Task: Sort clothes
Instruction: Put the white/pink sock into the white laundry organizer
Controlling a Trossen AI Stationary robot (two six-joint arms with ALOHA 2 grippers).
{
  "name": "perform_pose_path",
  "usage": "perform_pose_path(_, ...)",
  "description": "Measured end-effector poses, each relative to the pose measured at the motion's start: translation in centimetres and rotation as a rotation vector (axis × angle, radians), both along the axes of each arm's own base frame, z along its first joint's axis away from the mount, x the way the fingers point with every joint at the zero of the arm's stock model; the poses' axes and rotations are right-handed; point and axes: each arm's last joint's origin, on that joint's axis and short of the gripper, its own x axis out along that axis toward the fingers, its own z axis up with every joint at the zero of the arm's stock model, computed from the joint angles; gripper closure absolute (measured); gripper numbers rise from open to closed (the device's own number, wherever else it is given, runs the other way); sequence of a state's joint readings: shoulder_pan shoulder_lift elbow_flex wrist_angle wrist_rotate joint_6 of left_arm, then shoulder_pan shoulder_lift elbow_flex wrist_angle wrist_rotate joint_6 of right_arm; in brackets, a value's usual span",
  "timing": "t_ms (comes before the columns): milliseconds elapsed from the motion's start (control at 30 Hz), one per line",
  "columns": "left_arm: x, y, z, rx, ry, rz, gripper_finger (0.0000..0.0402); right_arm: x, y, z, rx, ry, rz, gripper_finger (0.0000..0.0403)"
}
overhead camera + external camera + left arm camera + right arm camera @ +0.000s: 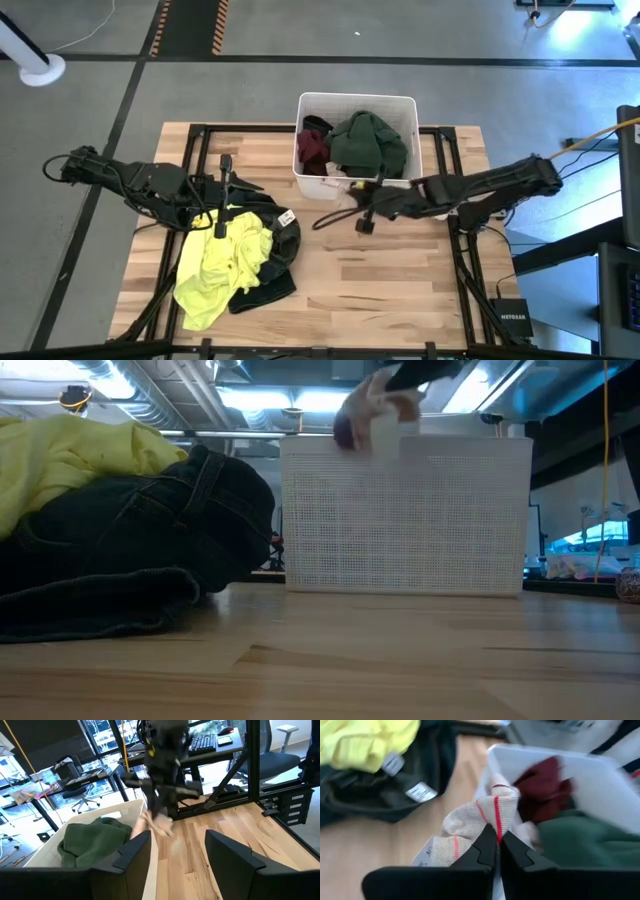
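Pinched tight in my right end effector (497, 845), a cream sock with red stripes (482, 817) hangs at the near rim of the white bin (405, 105), lifted probably for sorting out onto the worktop (400, 280), while my left end effector (177, 857) waits spread apart over the yellow and black clothes (235, 255).

Even overhead light, with motion blur in the wrist views and a dim low view.
The high view is evenly lit and sharp, with only soft shadows under the arms on the wooden table (380, 270). In the low view the white bin (405, 515) stands backlit by bright ceiling strip lights (290, 400), and the near tabletop is soft. The left wrist view smears the right arm (160, 765) with motion. The right wrist view blurs the maroon garment behind the cream red-striped cloth (480, 822).
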State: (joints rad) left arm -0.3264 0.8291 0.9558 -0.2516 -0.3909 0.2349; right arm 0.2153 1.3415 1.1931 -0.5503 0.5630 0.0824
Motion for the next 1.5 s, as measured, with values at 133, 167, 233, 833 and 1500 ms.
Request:
perform_pose_path(133, 0.0, 0.0, 0.0, 0.000, 0.000, 0.000, 0.0220, -1.7, -0.7, 1.9, -0.080, -0.067, -0.064, 0.0386)
perform_pose_path(167, 0.0, 0.0, 0.0, 0.000, 0.000, 0.000, 0.0220, -2.1, -0.9, 2.4, -0.099, -0.082, -0.084, 0.0386)
perform_pose_path(233, 0.0, 0.0, 0.0, 0.000, 0.000, 0.000, 0.0220, -2.9, -1.6, 3.2, -0.118, -0.108, -0.116, 0.0385)
perform_pose_path(833, 0.0, 0.0, 0.0, 0.000, 0.000, 0.000, 0.0220, -4.7, -12.4, 3.8, 0.014, -0.111, -0.329, 0.0384)
perform_pose_path(1500, 0.0, 0.0, 0.0, 0.000, 0.000, 0.000, 0.0220, -4.0, -14.4, 2.1, 0.115, -0.085, -0.448, 0.0276)
